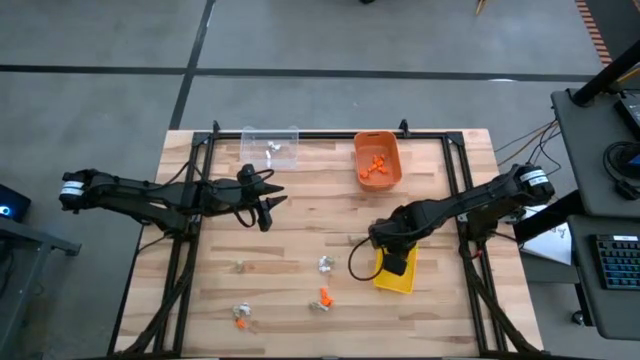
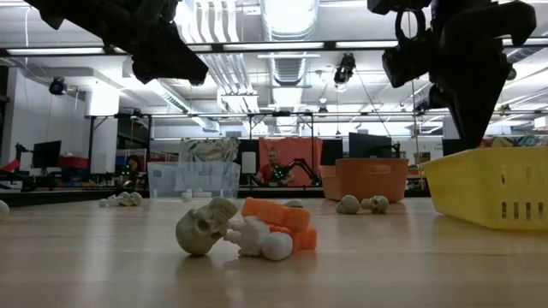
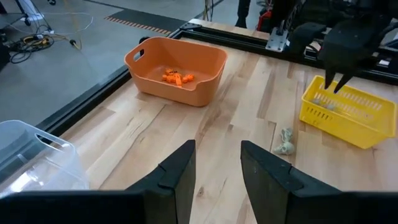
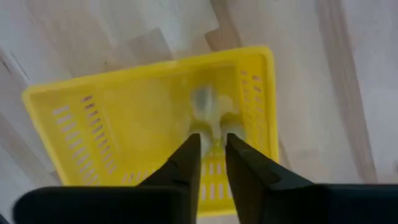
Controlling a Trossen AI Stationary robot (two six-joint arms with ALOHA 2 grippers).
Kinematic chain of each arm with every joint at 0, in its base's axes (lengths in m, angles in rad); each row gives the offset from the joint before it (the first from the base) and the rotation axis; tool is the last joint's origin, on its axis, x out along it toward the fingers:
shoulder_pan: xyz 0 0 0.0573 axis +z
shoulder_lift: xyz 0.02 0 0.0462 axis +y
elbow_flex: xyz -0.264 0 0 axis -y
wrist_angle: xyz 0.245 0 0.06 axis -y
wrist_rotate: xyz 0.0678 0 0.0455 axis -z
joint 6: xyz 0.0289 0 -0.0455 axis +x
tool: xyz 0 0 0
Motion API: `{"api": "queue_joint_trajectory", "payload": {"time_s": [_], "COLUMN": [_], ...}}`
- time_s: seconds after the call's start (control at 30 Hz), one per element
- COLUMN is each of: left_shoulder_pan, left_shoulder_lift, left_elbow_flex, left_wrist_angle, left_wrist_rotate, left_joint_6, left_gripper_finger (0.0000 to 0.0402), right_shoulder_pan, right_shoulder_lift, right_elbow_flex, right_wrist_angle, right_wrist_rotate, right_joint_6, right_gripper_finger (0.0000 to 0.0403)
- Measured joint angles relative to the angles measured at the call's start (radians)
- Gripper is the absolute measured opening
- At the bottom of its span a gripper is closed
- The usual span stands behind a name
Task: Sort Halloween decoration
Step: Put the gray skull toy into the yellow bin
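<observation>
- While the right tool (image 1: pixel 397 262) hangs over the yellow bin (image 1: pixel 400 279), trinkets (image 1: pixel 325 264) dot the desk (image 1: pixel 300 220).
- Low: a tan skull (image 2: pixel 205 227) touches an orange piece (image 2: pixel 281 217).
- Left wrist: left tool (image 3: pixel 216 167) spread.
- Right wrist: fingers (image 4: pixel 186 163) slightly parted above pale trinkets (image 4: pixel 211 115) in that bin.

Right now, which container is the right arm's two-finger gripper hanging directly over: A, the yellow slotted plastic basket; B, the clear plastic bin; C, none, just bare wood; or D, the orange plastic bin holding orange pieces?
A: the right gripper points down into the yellow slotted plastic basket, where a pale trinket lies beyond its fingertips; the high view shows that arm over the same basket.
</observation>
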Motion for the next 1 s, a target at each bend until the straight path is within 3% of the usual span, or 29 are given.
{"api": "queue_joint_trajectory", "payload": {"time_s": [0.23,0.37,0.5,0.8,1.0], "left_shoulder_pan": [-0.001,-0.012,-0.030,-0.036,-0.101], "left_shoulder_lift": [0.000,0.000,0.000,0.000,0.055], "left_elbow_flex": [0.000,0.000,0.000,0.000,0.000], "left_wrist_angle": [-0.002,-0.029,-0.052,-0.143,-0.214], "left_wrist_rotate": [0.042,0.072,0.094,0.195,0.202], "left_joint_6": [-0.067,-0.134,-0.201,-0.438,-0.610], "left_gripper_finger": [0.0110,0.0110,0.0110,0.0110,0.0109], "right_shoulder_pan": [-0.008,-0.012,-0.031,-0.111,-0.168], "right_shoulder_lift": [-0.002,-0.002,-0.002,-0.002,-0.002], "right_elbow_flex": [0.039,0.077,0.096,0.084,0.083], "right_wrist_angle": [0.008,0.063,0.166,0.481,0.634], "right_wrist_rotate": [0.011,0.123,0.183,0.181,0.181], "right_joint_6": [-0.106,-0.194,-0.321,-0.632,-0.740], "right_gripper_finger": [0.0128,0.0146,0.0150,0.0136,0.0137]}}
